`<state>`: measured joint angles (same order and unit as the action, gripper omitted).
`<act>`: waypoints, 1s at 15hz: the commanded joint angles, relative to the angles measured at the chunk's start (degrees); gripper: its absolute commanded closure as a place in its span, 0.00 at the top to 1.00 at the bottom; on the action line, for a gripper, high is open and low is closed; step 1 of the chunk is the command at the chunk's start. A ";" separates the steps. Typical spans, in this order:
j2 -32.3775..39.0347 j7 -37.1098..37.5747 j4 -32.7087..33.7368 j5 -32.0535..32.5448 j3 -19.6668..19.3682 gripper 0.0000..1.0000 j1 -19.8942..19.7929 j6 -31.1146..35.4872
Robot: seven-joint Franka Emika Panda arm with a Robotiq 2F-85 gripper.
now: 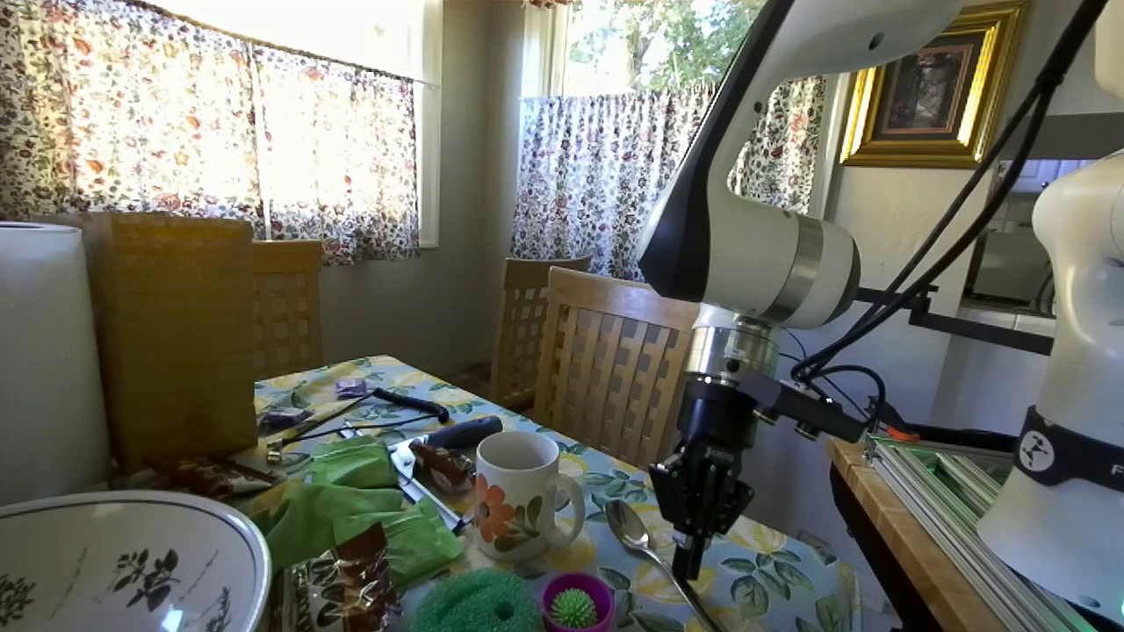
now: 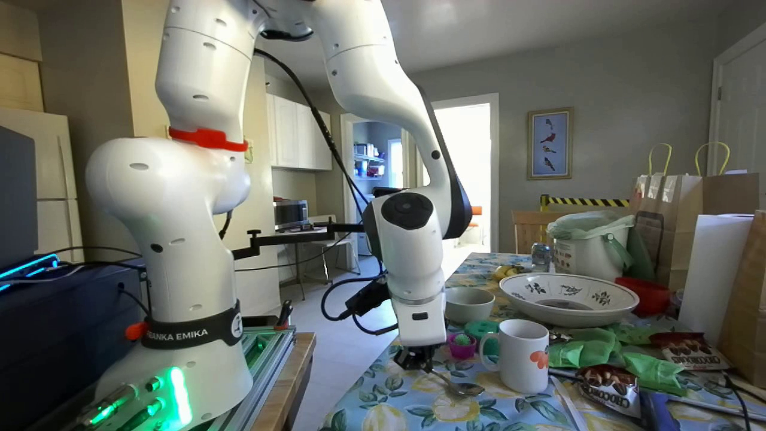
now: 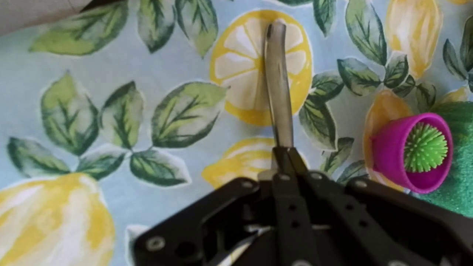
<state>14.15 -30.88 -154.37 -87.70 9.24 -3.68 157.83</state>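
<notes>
Just beside the gripper (image 3: 289, 155), a pink cup (image 3: 388, 151) with a spiky ball (image 3: 426, 147) inside stands on the cloth (image 3: 111, 66), crowding that side; a green sponge (image 1: 465, 601) sits right next to it, and whether the two touch I cannot tell. The mug (image 1: 514, 491) stands upright near the spoon (image 1: 627, 525), its handle turned toward the gripper, so it blocks the way past the spoon's head. On the mug's far side lie green packets (image 2: 592, 344) and brown packets (image 2: 610, 386), loosely strewn, with a large bowl (image 1: 202, 544) near them. In an exterior view a small bowl (image 2: 470, 311) sits behind the sponge, while a bucket (image 2: 580, 257) and a red bowl (image 2: 646, 296) stand behind the large one. A paper roll (image 1: 44, 369) rises next to a paper bag (image 1: 180, 351). A chair (image 1: 615, 351) stands beyond the cloth's edge. The spoon is right at the gripper, which points down over the handle, its tips meeting it partway along. In the wrist view the handle's end runs out past the tips; the head lies on the opposite side, toward the mug, and looks to rest on the cloth. The jaws are pressed together at the handle; whether the metal is pinched between them or lies just underneath, I cannot tell.
</notes>
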 commanded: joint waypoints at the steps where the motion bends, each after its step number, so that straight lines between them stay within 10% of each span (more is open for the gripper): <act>1: 2.52 -3.26 1.73 -3.08 0.41 0.00 0.35 1.28; 8: 1.70 -3.20 1.89 -4.27 0.48 0.00 0.73 0.92; 9: 0.80 -2.43 1.54 -3.35 0.55 0.21 1.04 1.20; 15: -3.04 -0.76 0.76 -1.45 1.33 0.63 2.63 4.94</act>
<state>13.21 -31.74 -153.43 -89.51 10.05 -1.79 161.38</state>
